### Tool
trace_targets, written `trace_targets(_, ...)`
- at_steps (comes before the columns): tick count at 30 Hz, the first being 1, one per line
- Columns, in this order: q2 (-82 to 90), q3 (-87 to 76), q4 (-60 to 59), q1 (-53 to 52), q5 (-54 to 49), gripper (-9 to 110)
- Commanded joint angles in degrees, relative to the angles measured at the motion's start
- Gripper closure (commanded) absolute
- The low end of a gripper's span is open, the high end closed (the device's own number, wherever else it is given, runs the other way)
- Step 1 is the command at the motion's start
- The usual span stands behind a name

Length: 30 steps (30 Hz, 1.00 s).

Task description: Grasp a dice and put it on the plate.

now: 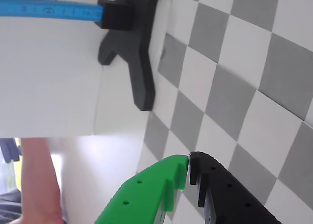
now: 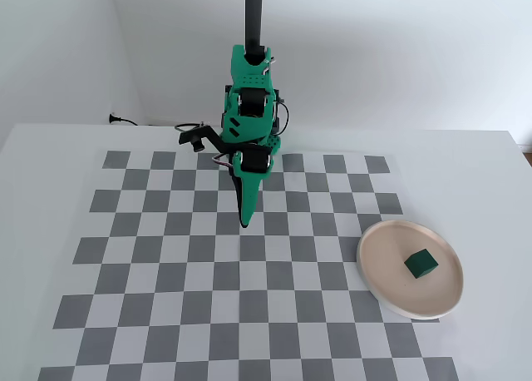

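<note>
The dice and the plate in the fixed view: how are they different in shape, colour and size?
The dice is a small cube with flat faces, while the plate is round and shallow. The dice is dark green; the plate is pale beige-pink with a lighter rim. The dice is much smaller and covers only a small part of the plate. What they share: both are plain, without marks, and they are at the same place, as the dice lies on the plate.

Bright green printed arm (image 2: 249, 106) with black motors and thin dark cables; claw (image 1: 189, 166) pairs one green and one black finger, each apparently with small holes.
</note>
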State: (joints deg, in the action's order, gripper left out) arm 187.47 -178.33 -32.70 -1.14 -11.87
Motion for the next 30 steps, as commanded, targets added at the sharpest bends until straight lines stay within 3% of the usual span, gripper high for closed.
trace_targets(1, 3.69, 1.05, -2.20, 0.18, 0.70, 106)
trace_targets(21, 3.69, 1.05, -16.52, -0.62, 3.60, 106)
trace_targets(30, 3.69, 1.05, -21.01, 0.88, 12.04, 106)
